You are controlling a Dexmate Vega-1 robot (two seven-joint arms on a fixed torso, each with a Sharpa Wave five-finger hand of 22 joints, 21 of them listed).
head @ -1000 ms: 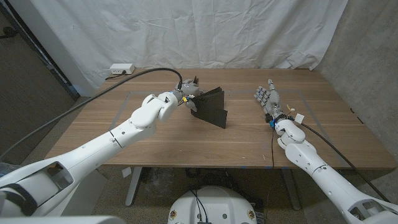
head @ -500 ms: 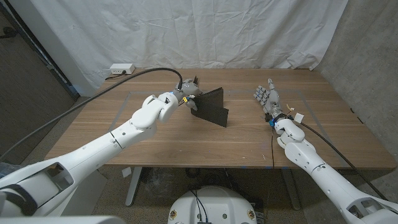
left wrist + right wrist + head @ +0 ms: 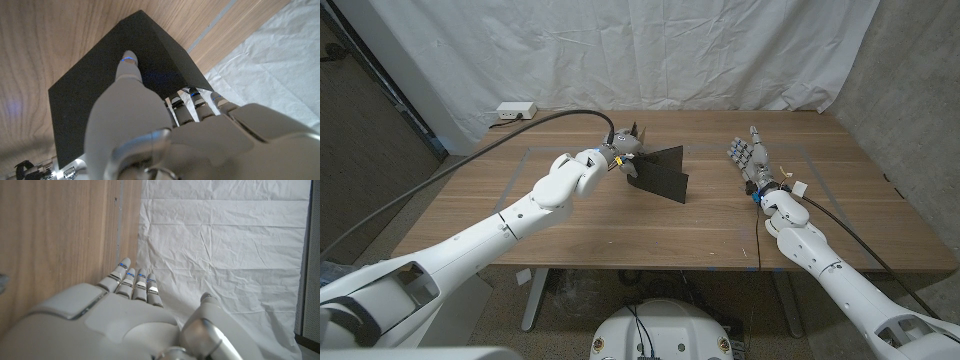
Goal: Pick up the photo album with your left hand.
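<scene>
The photo album point(image 3: 660, 173) is a flat black book, held tilted above the middle of the wooden table point(image 3: 620, 225). My left hand point(image 3: 622, 150) grips its left edge, thumb on one face and the fingers behind it. In the left wrist view the thumb lies across the album's black cover point(image 3: 95, 95) in front of my left hand point(image 3: 165, 135), and the other fingers curl over its edge. My right hand point(image 3: 751, 157) is held above the table at the right with its fingers straight and together, holding nothing. The right wrist view shows that right hand point(image 3: 120, 315) against the wood.
A white power strip point(image 3: 516, 111) with a cable lies at the table's back left corner. A white cloth backdrop point(image 3: 650, 50) hangs behind the table. Tape lines point(image 3: 800, 150) mark a rectangle on the wood.
The album has tipped slightly in my left hand, its right edge a little further right. The right arm has not moved.
</scene>
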